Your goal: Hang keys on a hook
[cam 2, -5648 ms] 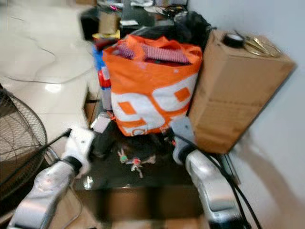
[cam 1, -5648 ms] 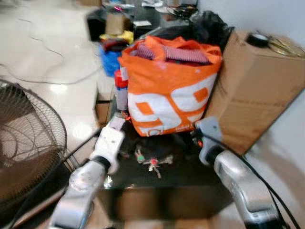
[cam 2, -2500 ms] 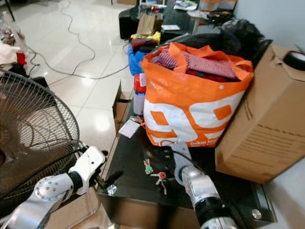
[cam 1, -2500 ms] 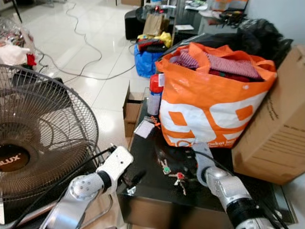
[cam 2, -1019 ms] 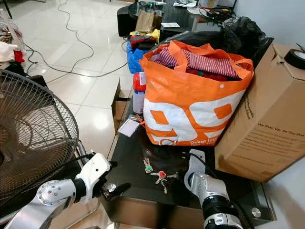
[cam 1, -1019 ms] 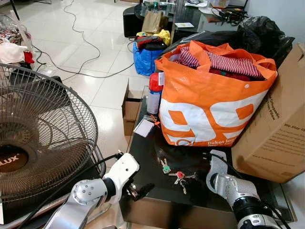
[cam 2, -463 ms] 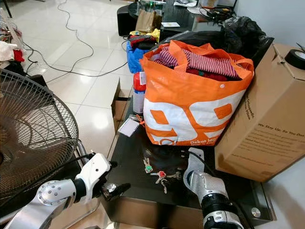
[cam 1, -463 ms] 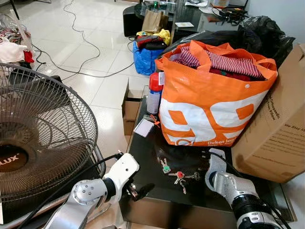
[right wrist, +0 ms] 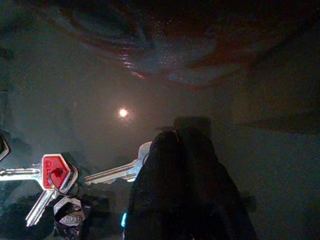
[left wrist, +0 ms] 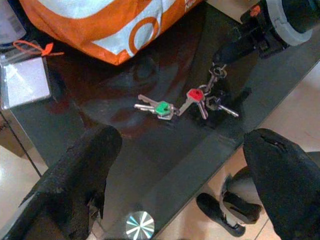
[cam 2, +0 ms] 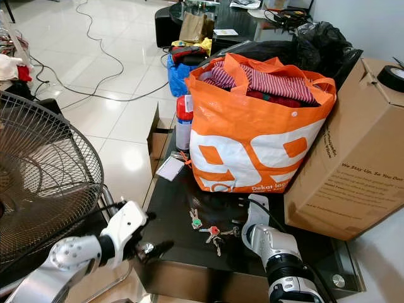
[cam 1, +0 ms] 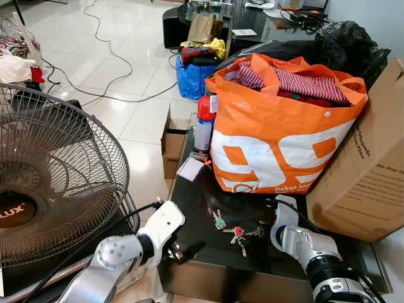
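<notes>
In the left eye view, a bunch of metal keys with green and red plastic heads [cam 1: 235,231] lies flat on the black glass table [cam 1: 208,252] in the lower centre of the frame, just in front of a big orange and white shopping bag stuffed with clothes [cam 1: 281,126]. A brown cardboard box [cam 1: 369,170] stands at the right edge, a round wire-grilled floor fan [cam 1: 53,183] fills the left. The right hand [cam 1: 264,232] lies low on the glass at the right end of the bunch. The left hand [cam 1: 184,251] hovers at the table's near left corner, apart from the keys.

In the left wrist view, the left hand's two black fingers [left wrist: 80,180] stand wide apart at the lower corners, with the keys on the glass at centre between them and farther off.

In the right wrist view, dim, the right hand's fingers [right wrist: 182,185] press together, and a silver key's end seems to run in under them; whether they pinch it I cannot tell.
</notes>
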Robot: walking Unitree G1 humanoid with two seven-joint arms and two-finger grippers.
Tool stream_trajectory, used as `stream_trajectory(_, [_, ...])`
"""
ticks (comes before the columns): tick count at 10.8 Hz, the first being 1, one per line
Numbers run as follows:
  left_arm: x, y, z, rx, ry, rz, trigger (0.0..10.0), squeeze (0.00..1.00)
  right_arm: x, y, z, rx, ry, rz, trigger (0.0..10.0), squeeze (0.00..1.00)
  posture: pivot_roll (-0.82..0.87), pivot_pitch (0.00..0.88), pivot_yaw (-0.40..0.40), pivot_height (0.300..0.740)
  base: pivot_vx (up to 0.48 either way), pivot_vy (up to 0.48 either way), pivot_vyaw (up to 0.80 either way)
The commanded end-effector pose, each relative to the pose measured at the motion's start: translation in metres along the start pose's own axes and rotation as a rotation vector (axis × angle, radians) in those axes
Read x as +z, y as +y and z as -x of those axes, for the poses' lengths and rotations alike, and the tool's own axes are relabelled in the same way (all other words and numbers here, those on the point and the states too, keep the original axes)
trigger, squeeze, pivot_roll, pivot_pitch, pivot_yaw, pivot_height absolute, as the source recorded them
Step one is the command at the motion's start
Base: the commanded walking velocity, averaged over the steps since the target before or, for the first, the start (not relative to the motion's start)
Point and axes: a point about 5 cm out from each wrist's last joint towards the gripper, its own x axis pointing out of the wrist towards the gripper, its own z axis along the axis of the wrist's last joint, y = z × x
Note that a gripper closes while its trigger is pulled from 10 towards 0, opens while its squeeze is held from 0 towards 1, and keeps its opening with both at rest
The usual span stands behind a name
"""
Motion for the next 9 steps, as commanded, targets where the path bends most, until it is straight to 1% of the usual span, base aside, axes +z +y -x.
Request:
stream_trajectory(1, [0.003, -0.001, -0.001, -0.001, -0.01, -0.011, 10.0, 0.0, 0.006, -0.001, 0.001, 0.011, -0.019, -0.008, 0.0, 0.0, -0.14, 0.0, -0.076, 0.74, 0.0, 0.0, 0.0])
stream_trajectory(2, [0.003, -0.002, -0.001, -0.004, -0.011, -0.014, 10.0, 0.0, 0.004, -0.001, 0.001, 0.006, -0.013, 0.013, 1.5, 0.0, -0.14, 0.0, -0.076, 0.74, 0.0, 0.0, 0.0])
stream_trajectory(3, [0.004, -0.002, -0.002, -0.007, -0.012, -0.016, 10.0, 0.0, 0.003, -0.002, 0.001, -0.009, -0.004, 0.036, 10.0, 0.0, -0.14, 0.0, -0.071, 0.74, 0.0, 0.0, 0.0])
stream_trajectory(4, [0.005, -0.003, -0.003, -0.013, -0.014, -0.02, 10.0, 0.0, 0.003, -0.003, 0.001, -0.006, -0.005, 0.028, 10.0, 1.0, -0.14, 0.0, -0.067, 0.74, 0.0, 0.0, 0.0])
stream_trajectory(6, [0.005, -0.005, -0.004, -0.02, -0.015, -0.02, 10.0, 0.0, -0.001, -0.008, 0.002, -0.032, 0.023, 0.044, 10.0, 1.0, -0.15, 0.0, -0.066, 0.74, 0.0, 0.0, 0.0])
stream_trajectory(7, [0.004, -0.006, -0.004, -0.026, -0.013, -0.019, 10.0, 0.0, -0.004, -0.012, 0.004, -0.044, 0.054, 0.049, 10.0, 0.65, -0.15, 0.0, -0.066, 0.74, 0.0, 0.0, 0.0])
stream_trajectory(8, [0.003, -0.007, -0.005, -0.031, -0.012, -0.018, 10.0, 0.0, -0.006, -0.014, 0.005, -0.045, 0.077, 0.052, 10.0, 0.0, -0.16, 0.0, -0.069, 0.74, 0.0, 0.0, 0.0])
stream_trajectory(9, [0.003, -0.007, -0.005, -0.032, -0.012, -0.017, 10.0, 0.0, -0.007, -0.014, 0.005, -0.043, 0.078, 0.054, 10.0, 0.0, -0.16, 0.0, -0.07, 0.74, 0.0, 0.0, 0.0])
